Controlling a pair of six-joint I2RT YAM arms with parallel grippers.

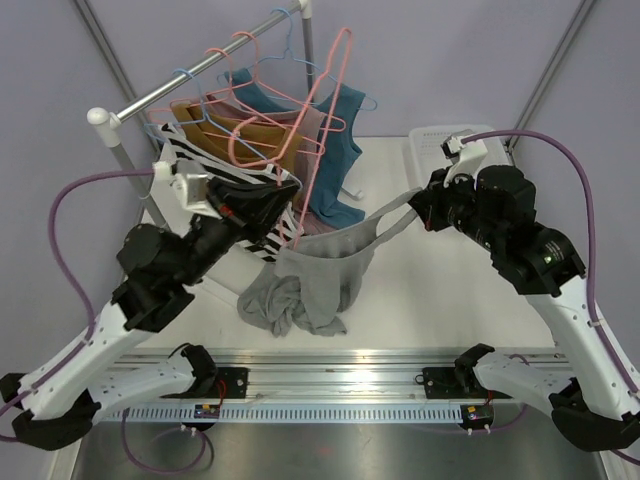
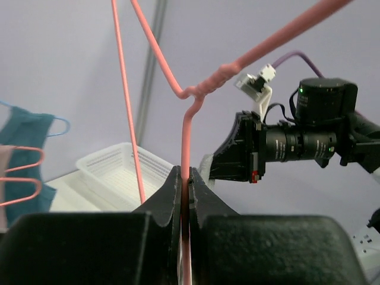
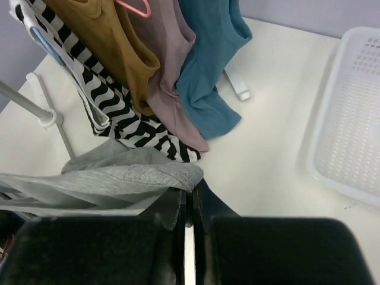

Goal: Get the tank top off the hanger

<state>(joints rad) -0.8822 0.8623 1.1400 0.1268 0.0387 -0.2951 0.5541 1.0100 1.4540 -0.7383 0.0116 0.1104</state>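
We clamp left gripper on pink hanger, right gripper on grey tank top strap. Risk we judge: strap may snag hanger, yanking it from jaws.

Rack of clothes blocks eleven o'clock, white basket one o'clock, grey tank top the centre; bare tabletop opens at five.

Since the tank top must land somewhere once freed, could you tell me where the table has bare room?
Bare tabletop lies right of the grey tank top, before the white basket, itself seemingly empty. The left rear is crowded with tops hanging on the clothes rack.
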